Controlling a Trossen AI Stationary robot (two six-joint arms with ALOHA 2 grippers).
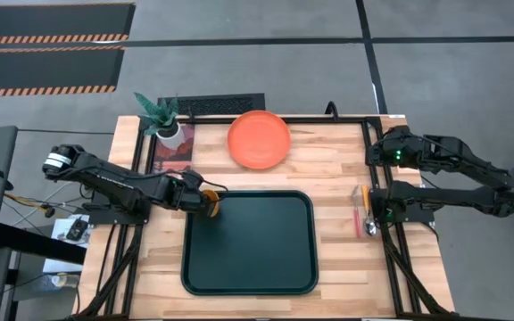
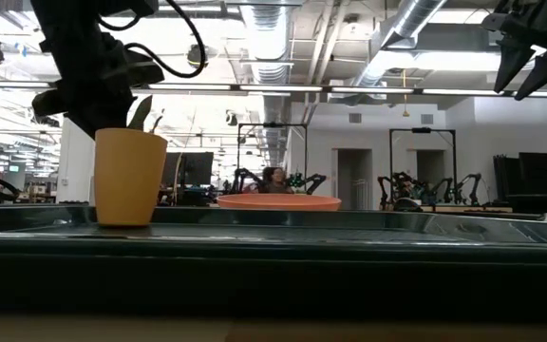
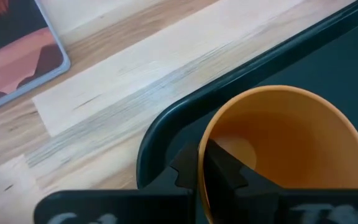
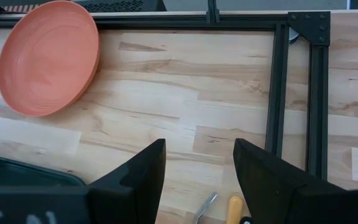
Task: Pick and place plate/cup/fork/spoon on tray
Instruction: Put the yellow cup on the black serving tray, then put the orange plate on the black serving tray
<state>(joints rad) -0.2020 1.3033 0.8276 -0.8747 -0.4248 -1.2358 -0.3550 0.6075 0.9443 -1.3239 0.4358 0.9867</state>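
The orange-yellow cup (image 3: 291,143) stands upright in the far left corner of the dark tray (image 1: 250,242); in the low view the cup (image 2: 129,178) has its base down at the tray's rim. My left gripper (image 1: 207,201) is shut on it from above. The orange plate (image 1: 259,140) lies flat on the table beyond the tray. The red-handled fork (image 1: 358,214) and the orange-handled spoon (image 1: 367,207) lie side by side on the table right of the tray. My right gripper (image 4: 197,165) hangs open and empty above the table's far right part. My left gripper holds the cup by its rim (image 3: 202,146), on the side toward the table's left. One finger (image 3: 219,165) is inside the cup and one (image 3: 182,169) outside. The fingers come from above. The cup is upright over the tray's corner; whether its base rests there I cannot tell.
A potted plant in a white pot (image 1: 163,120) stands at the far left corner, with a picture card (image 3: 17,50) on the table beside it. A black metal frame (image 4: 277,93) runs along the table's far and right edges. Bare wood lies between plate and cutlery.
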